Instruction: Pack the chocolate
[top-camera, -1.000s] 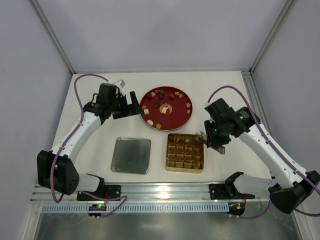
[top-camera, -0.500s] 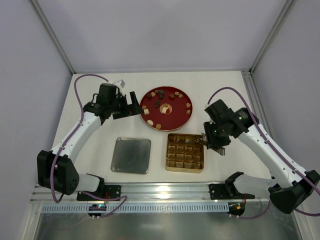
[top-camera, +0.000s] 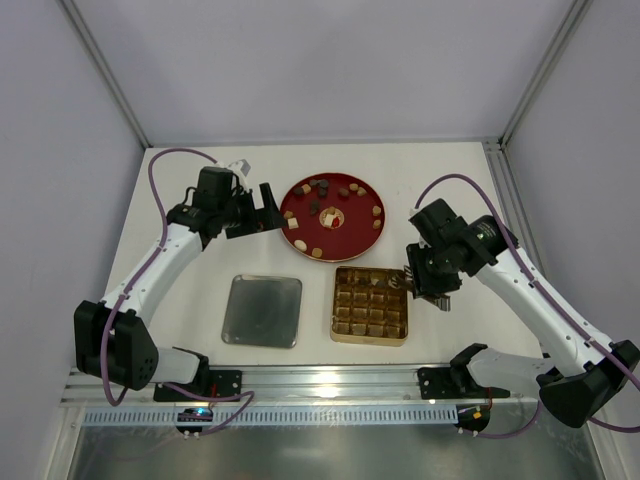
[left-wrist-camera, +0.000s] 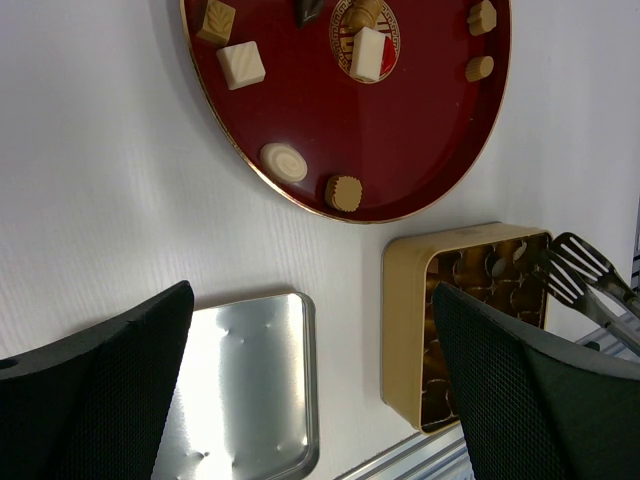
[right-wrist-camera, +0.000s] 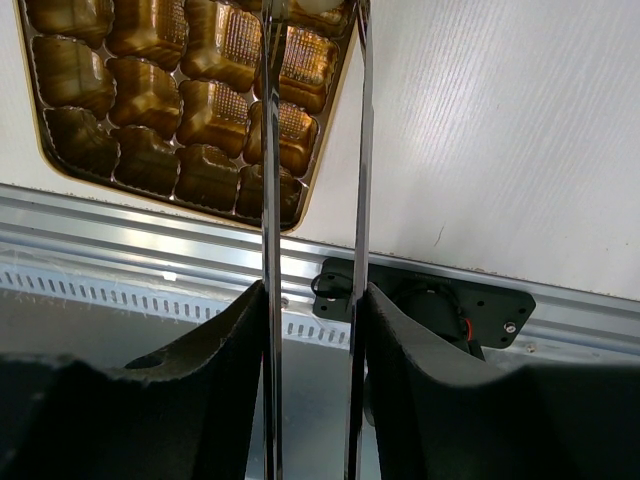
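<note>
Top external view: on the white table (top-camera: 200, 180), the round red plate (top-camera: 355, 238) carries many small tan, brown and cream chocolate pieces (left-wrist-camera: 243, 64). The back row of the gold gridded tin (top-camera: 369, 340) holds a few chocolates and the other cells look empty, so packing has, I judge, already begun. The left gripper (left-wrist-camera: 310, 295) hangs wide open and empty beside the plate. The right gripper (right-wrist-camera: 312, 300) clamps thin metal tongs (right-wrist-camera: 270, 200) over the tin's corner; something pale shows at their tips.

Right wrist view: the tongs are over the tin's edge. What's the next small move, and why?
Probably lower the tongs a little into the cell beneath their tips, then ease the grip. The right gripper clamps them, and a pale piece, apparently a chocolate, sits between the tips above the tin. The cells in view look empty.
</note>
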